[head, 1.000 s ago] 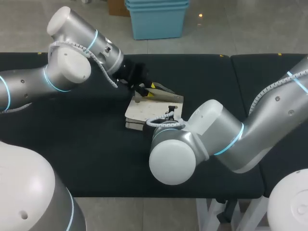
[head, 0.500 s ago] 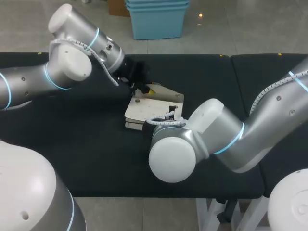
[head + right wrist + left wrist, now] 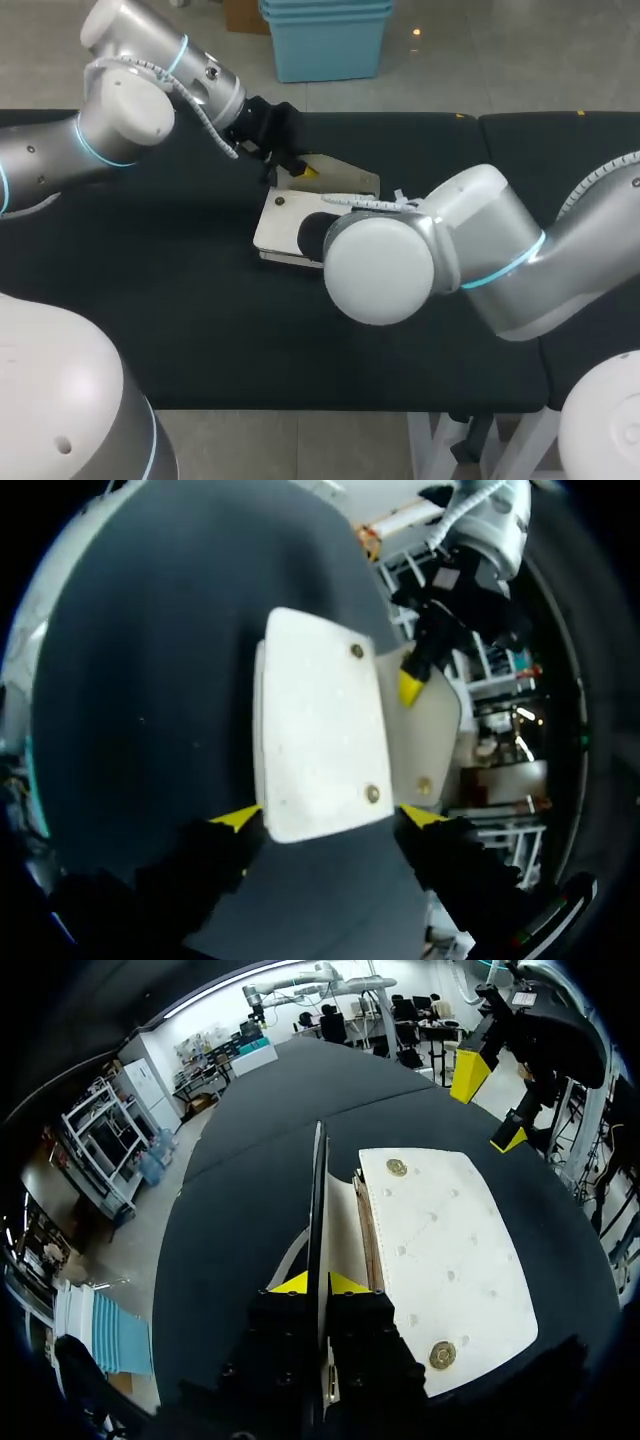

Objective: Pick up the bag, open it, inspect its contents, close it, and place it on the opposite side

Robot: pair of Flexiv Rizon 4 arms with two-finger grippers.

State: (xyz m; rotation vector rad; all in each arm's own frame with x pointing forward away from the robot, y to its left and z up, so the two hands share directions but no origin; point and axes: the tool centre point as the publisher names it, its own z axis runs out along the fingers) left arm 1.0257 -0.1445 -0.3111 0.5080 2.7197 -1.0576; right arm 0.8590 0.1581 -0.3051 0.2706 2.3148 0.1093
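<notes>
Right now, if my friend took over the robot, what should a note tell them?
Left claw: shut on the flap of the white bag, holding it lifted on edge.
Right claw: open, in the air clear of the bag, not gripping.
The bag lies near the middle of the black table.
Done: flap lifted open.
Left: look inside, close the flap, move the bag to the other side.

A black padded table point(image 3: 170, 310) meets a second black section point(image 3: 530, 145) along a narrow seam.
</notes>
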